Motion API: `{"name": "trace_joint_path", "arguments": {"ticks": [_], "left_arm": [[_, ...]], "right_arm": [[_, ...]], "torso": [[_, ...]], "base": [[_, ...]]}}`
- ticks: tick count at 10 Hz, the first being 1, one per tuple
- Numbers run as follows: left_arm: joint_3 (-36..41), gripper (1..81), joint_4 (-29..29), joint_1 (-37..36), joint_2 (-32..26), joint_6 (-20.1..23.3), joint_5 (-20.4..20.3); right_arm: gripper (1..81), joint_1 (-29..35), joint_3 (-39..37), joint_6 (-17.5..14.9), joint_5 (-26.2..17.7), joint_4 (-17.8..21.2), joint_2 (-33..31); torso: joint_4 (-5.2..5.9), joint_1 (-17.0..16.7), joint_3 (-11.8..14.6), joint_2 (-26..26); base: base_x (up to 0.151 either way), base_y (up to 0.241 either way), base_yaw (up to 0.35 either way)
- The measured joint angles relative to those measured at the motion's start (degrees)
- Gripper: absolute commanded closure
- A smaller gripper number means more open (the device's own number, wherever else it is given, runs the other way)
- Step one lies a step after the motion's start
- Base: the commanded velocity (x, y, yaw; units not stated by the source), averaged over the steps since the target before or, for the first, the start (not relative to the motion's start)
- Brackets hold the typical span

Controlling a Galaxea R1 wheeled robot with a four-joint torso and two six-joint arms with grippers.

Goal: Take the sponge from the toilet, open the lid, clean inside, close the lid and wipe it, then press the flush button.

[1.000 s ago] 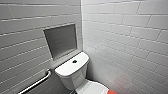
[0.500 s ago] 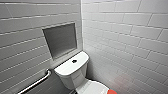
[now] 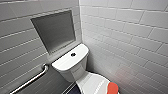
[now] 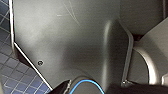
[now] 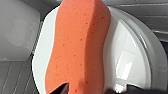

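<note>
The orange-red sponge (image 3: 112, 88) lies flat on the shut white lid (image 3: 92, 83) of the toilet (image 3: 75, 72), which stands in the corner. The dark round flush button (image 3: 73, 54) sits in the middle of the cistern top. In the right wrist view the sponge (image 5: 77, 47) looms large along the lid (image 5: 125, 57). My right gripper (image 5: 96, 91) hovers close over its near end, open, with dark fingertips (image 5: 63, 88) at either side and nothing held. The left wrist view looks along dark robot parts toward the floor.
A metal grab bar (image 3: 32, 78) runs along the left wall below a grey recessed niche (image 3: 53, 31). White tiled walls (image 3: 125, 37) close in on both sides of the toilet. The floor (image 4: 15, 75) is small dark blue tiles.
The head picture has shifted clearly. The sponge, the lid and the cistern stay where they were.
</note>
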Motion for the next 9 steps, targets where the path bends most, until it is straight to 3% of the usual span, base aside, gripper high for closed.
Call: {"name": "trace_joint_path", "arguments": {"ticks": [9], "left_arm": [[0.13,1.0,0.0,-0.17,0.0,-0.02,-0.57]], "right_arm": [[1.0,4.94,-3.71,4.58,0.15,0.82,2.11]], "torso": [[0.0,0.0,-1.2,-0.02]], "base": [[0.0,0.0,0.0]]}}
